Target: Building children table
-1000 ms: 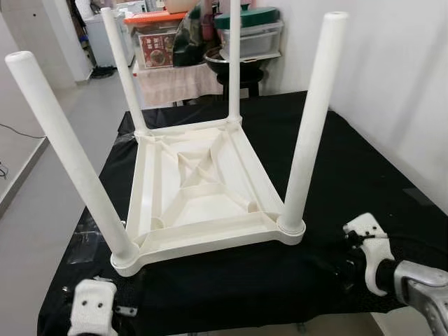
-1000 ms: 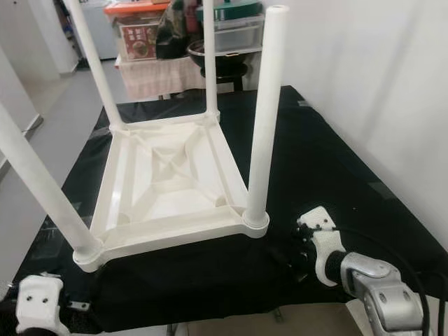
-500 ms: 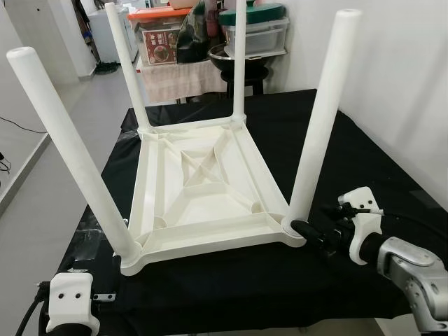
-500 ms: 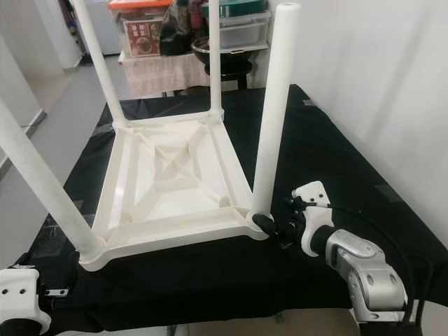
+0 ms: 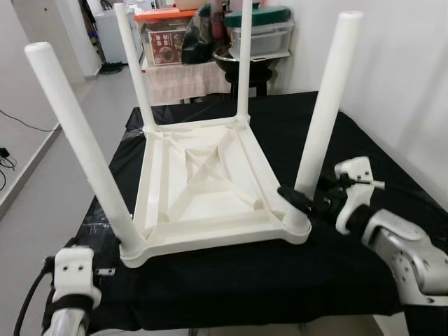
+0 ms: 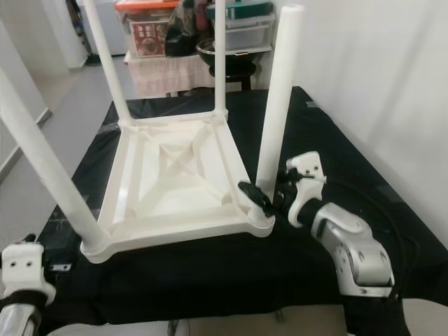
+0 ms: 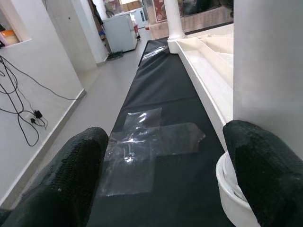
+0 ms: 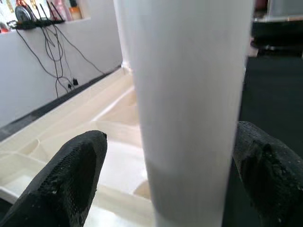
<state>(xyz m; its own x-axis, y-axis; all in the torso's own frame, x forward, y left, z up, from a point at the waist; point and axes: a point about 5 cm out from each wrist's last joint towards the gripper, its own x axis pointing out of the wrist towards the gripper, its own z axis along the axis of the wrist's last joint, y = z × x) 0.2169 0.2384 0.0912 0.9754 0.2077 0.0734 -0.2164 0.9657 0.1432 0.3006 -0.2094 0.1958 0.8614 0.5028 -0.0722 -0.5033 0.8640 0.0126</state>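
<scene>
From the head views, the white children's table (image 5: 203,185) lies upside down on the black-covered worktop (image 5: 364,147), all four legs pointing up. The right gripper (image 6: 264,198) reaches the base of the near right leg (image 5: 322,119); a sideways shove there could lever the leg loose or slide the light table. The left gripper (image 5: 73,274) sits low by the near left leg (image 5: 84,147). In the left wrist view, the spread fingers (image 7: 71,175) hold nothing, that leg's socket just beside one tip above taped plastic film (image 7: 147,146). In the right wrist view, the fingers (image 8: 75,165) stand wide apart, straddling the leg (image 8: 189,104), not clamped.
</scene>
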